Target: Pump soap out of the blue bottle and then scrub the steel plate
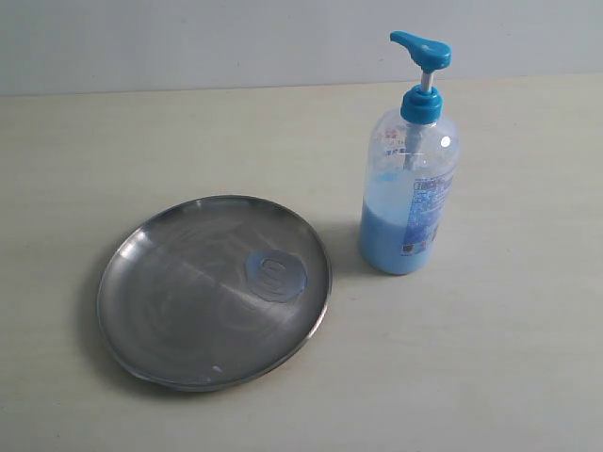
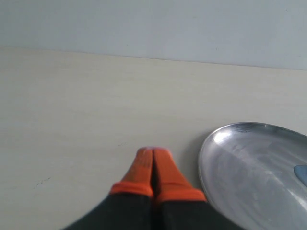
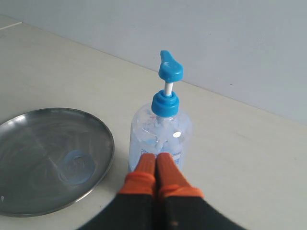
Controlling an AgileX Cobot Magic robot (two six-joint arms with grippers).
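Observation:
The blue bottle [image 1: 411,188] stands upright on the table, right of the steel plate [image 1: 188,282], with its blue pump head [image 1: 421,50] raised. A bluish blob of soap [image 1: 275,275] lies on the plate, right of its middle. No arm shows in the exterior view. In the right wrist view my right gripper [image 3: 155,157] is shut and empty, in front of the bottle [image 3: 161,136], with the plate [image 3: 33,143] and its soap [image 3: 74,167] beside. My left gripper [image 2: 152,151] is shut and empty over bare table beside the plate's rim [image 2: 206,148].
The pale table top [image 1: 490,358] spreads all round the plate and bottle. A plain light wall [image 1: 188,38] runs along its far edge.

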